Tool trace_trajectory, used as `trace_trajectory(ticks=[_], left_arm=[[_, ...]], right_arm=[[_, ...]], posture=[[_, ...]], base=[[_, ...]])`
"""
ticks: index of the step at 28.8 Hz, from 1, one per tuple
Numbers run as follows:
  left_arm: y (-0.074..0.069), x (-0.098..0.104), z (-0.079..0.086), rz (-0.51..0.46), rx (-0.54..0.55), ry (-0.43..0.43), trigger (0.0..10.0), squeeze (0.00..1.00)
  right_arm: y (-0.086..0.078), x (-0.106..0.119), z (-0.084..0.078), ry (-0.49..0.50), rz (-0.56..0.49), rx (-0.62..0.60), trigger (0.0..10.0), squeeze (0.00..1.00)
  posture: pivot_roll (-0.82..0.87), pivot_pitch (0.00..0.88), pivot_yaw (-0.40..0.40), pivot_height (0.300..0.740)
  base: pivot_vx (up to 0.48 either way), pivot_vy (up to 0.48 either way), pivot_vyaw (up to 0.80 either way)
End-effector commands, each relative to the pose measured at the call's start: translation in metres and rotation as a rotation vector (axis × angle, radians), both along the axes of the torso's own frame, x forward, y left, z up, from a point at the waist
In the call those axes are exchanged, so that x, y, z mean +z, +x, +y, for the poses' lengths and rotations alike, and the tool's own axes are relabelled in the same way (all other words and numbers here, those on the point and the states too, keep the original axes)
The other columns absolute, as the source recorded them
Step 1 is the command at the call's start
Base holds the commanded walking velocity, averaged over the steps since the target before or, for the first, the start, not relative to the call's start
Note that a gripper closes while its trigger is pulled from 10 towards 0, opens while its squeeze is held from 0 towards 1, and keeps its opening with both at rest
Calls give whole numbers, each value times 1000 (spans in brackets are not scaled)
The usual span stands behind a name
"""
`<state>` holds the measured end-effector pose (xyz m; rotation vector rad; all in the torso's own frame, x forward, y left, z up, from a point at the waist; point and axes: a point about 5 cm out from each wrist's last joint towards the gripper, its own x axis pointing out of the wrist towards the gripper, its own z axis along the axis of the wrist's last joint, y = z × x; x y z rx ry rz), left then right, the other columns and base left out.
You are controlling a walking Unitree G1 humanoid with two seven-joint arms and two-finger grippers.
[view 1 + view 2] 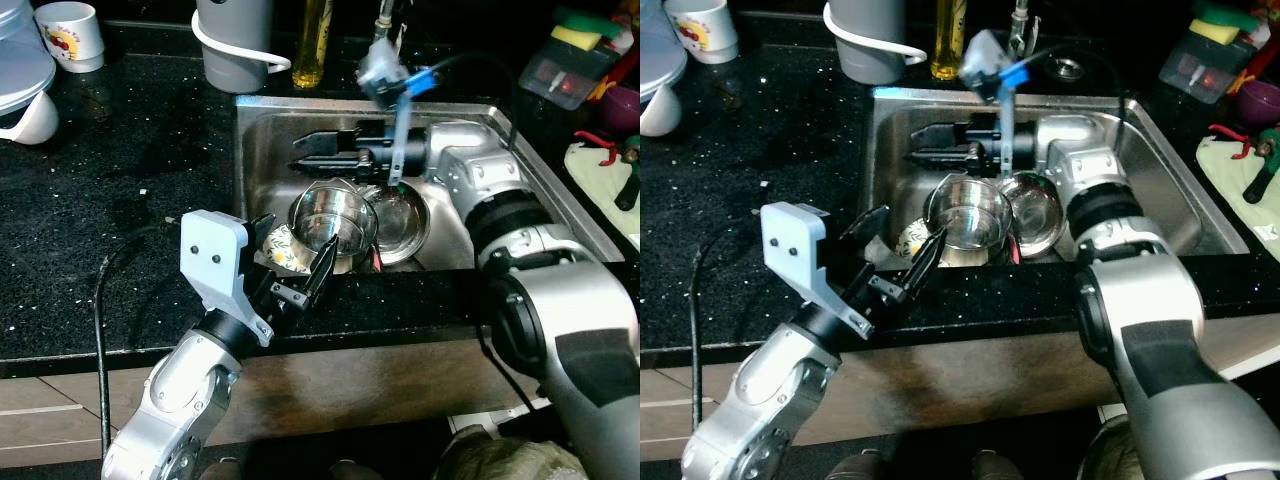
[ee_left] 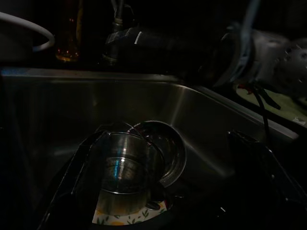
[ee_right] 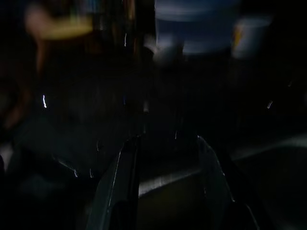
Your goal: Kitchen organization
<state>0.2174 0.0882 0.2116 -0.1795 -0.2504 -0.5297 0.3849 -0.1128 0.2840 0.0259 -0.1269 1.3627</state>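
Note:
A steel sink (image 1: pixel 265 135) is set in the black counter. In it stand a steel pot (image 1: pixel 333 225), a steel bowl (image 1: pixel 402 222) leaning beside it, and a leaf-patterned dish (image 1: pixel 283 250) at the front left. My left gripper (image 1: pixel 293 250) reaches over the sink's front rim. It is open, its fingers spread on either side of the patterned dish and close to the pot (image 2: pixel 122 172). My right gripper (image 1: pixel 312 152) hovers at the back of the sink above the pot, pointing left. It is open, with nothing between its fingers.
Behind the sink stand a grey jug (image 1: pixel 235 40), a yellow oil bottle (image 1: pixel 312 45) and the tap (image 1: pixel 385 20). A white mug (image 1: pixel 70 35) and white bowl (image 1: pixel 25 85) sit far left. Containers (image 1: pixel 575 65) crowd the right counter. A black cable (image 1: pixel 105 300) crosses the front left.

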Motion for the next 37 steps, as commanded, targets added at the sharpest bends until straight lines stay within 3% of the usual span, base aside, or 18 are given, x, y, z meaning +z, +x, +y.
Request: trace_trajectory(ticks=[1,2,3,5,6,8,10,19,26,37], left_arm=[[2,-6,-1,34,-10,10,10000,0],[3,-8,0,44,-2,15,10000,0],[3,-8,0,44,-2,15,10000,0],[6,-12,2,68,8,21,10000,0],[6,-12,2,68,8,21,10000,0],[9,-14,3,82,7,28,10000,0],[11,-14,3,81,1,36,10000,0],[18,-8,4,70,5,62,10000,0],[17,-13,6,94,27,81,10000,0],[17,-16,5,104,23,90,10000,0]], right_arm=[[-3,9,-8,153,-11,-8,10000,0],[-8,10,-11,278,12,6,10000,0],[-8,10,-11,278,12,6,10000,0],[-28,10,-15,498,20,79,10000,0],[-28,10,-15,498,20,79,10000,0],[-47,11,-22,666,22,137,10000,0],[-50,11,-24,706,29,147,10000,0],[-57,6,-19,713,69,108,10000,0],[-56,-14,-3,647,173,-34,10000,0],[-61,-29,2,590,209,-110,10000,0]], posture=[[122,67,-101,740],[119,66,-96,740],[119,66,-96,740],[114,63,-80,740],[114,63,-80,740],[106,60,-62,740],[100,57,-54,740],[112,56,-49,740],[114,65,-51,740],[102,74,-44,740]], base=[[0,0,0],[0,0,0],[0,0,0],[0,0,0],[0,0,0],[0,0,0],[0,0,0],[0,0,0],[-307,0,0],[-347,0,0]])
